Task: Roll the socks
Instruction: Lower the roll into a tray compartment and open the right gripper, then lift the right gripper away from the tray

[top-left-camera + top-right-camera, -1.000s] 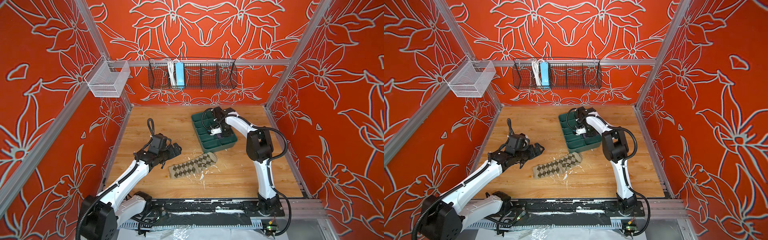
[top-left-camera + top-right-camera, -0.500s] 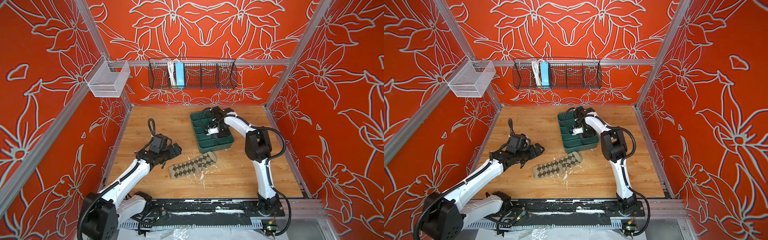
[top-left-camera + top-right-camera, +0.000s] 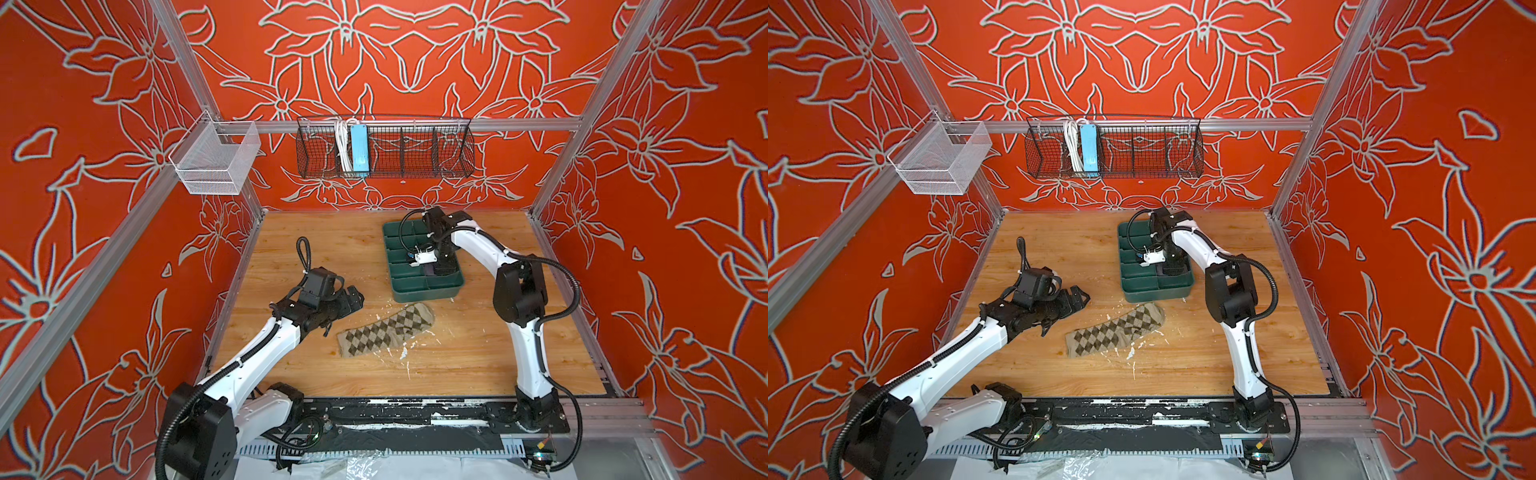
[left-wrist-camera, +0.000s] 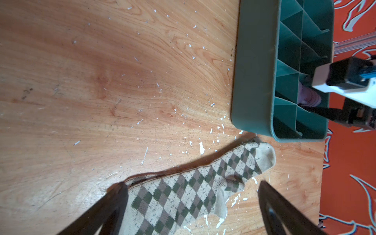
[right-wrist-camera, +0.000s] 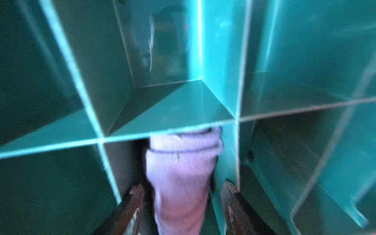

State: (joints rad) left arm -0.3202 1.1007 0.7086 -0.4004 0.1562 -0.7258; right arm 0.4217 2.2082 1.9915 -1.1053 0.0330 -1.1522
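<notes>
The beige argyle sock [image 3: 386, 334] [image 3: 1115, 332] lies flat on the wooden table, toe towards the green divided tray [image 3: 424, 291] [image 3: 1154, 293]. My left gripper [image 3: 353, 301] [image 3: 1079, 299] hovers just left of it, open. In the left wrist view, the left gripper [image 4: 192, 186] straddles the sock [image 4: 183, 199] without touching it. The purple sock [image 5: 181, 168] [image 4: 308, 97] sits rolled in a near compartment of the tray [image 5: 173, 114]. My right gripper [image 5: 183, 187] [image 3: 440, 268] reaches down into that compartment, open. Its fingers stand apart from the roll, both inside its compartment.
On the back wall hangs a black wire basket [image 3: 384, 147] holding a blue power strip [image 3: 358, 147]. A white mesh basket [image 3: 216, 160] is fixed to the left rail. White flakes [image 3: 403, 353] litter the table near the argyle sock. Orange walls enclose three sides.
The right gripper's jaws have spread apart off the purple sock inside the tray. The left arm and the argyle sock have stayed nearly still.
</notes>
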